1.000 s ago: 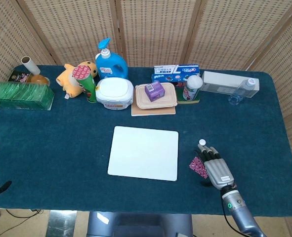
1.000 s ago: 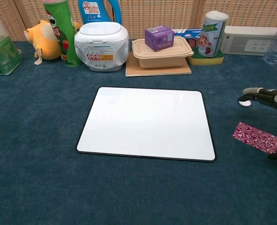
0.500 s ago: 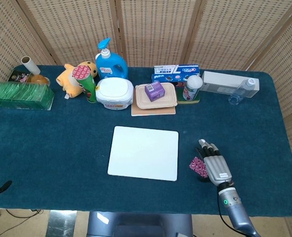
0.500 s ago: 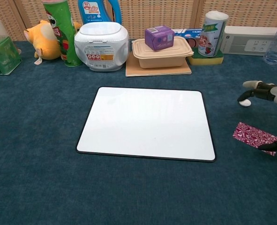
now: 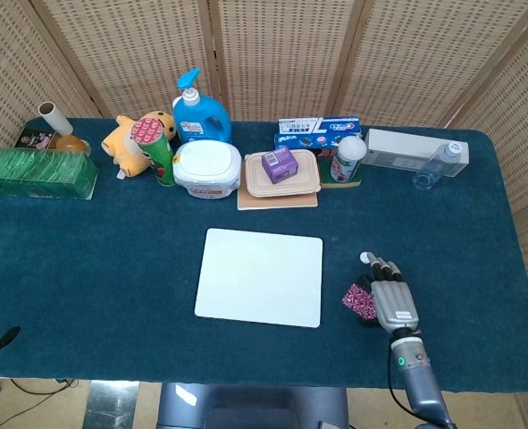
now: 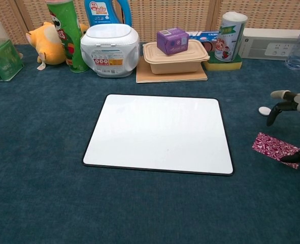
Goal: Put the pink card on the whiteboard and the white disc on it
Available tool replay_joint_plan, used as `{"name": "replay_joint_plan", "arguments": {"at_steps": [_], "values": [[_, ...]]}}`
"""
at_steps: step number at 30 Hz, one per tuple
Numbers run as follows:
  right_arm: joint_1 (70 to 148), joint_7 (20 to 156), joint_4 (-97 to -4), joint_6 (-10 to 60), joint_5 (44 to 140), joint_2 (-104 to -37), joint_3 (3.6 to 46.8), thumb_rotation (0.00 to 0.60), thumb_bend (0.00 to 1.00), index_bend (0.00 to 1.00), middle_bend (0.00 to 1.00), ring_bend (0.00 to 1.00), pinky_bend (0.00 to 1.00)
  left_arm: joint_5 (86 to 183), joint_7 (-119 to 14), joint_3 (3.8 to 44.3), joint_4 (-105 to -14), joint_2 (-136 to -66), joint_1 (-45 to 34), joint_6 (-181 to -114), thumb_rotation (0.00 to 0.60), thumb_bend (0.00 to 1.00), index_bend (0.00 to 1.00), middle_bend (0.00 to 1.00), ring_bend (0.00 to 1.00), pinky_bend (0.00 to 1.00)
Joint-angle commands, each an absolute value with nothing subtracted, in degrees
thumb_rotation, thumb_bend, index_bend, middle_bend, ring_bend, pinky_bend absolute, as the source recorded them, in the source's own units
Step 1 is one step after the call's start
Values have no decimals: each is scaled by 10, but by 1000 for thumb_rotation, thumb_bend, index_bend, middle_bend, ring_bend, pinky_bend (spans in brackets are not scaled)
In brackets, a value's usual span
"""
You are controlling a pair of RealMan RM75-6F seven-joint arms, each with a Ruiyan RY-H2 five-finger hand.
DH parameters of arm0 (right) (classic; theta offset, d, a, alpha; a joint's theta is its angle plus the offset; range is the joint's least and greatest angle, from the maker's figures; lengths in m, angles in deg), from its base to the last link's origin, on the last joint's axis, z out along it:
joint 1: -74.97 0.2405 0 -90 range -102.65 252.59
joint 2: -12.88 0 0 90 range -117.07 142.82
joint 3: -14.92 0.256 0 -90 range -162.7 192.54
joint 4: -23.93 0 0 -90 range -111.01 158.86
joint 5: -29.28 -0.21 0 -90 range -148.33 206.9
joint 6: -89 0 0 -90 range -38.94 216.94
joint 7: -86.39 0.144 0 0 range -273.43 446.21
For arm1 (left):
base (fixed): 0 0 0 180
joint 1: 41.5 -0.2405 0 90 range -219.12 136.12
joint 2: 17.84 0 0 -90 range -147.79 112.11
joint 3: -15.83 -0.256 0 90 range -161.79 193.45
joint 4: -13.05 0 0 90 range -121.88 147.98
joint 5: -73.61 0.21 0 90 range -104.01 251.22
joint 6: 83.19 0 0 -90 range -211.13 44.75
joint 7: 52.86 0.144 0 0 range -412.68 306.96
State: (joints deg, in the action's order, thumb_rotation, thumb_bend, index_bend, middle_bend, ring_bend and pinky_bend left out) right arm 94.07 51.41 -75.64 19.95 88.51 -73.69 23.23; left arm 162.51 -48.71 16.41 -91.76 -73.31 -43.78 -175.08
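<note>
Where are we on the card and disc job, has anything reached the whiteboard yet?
Nothing done: the whiteboard is bare. In hand: the right hand is over the pink card, thumb touching its edge; grip unclear. The white disc lies on the cloth by its fingertips. Left: card onto board, disc onto card.

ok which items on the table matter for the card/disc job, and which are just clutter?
Job items:
pink card, on the cloth under the right hand
white disc, on the cloth by the fingertips
whiteboard, bare

Clutter, back row:
chip can
plush toy
detergent bottle
white tub
food box
purple carton
water bottle
</note>
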Motion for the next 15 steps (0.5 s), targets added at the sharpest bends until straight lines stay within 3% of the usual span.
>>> {"name": "replay_joint_plan", "arguments": {"at_steps": [1, 6, 15], "values": [[949, 467, -783, 174, 829, -746, 249, 600, 0, 328, 0, 0, 0, 1625, -488, 164, -917, -733, -438, -1751, 600, 72, 0, 0, 0, 0], [962, 428, -799, 157, 778, -752, 257, 549, 0, 348, 0, 0, 0, 1625, -489, 164, -918, -732, -438, -1751, 600, 72, 0, 0, 0, 0], [982, 409, -808, 152, 724, -755, 260, 544, 2, 351, 0, 0, 0, 1624, -492, 164, -917, -731, -437, -1750, 600, 73, 0, 0, 0, 0]]}}
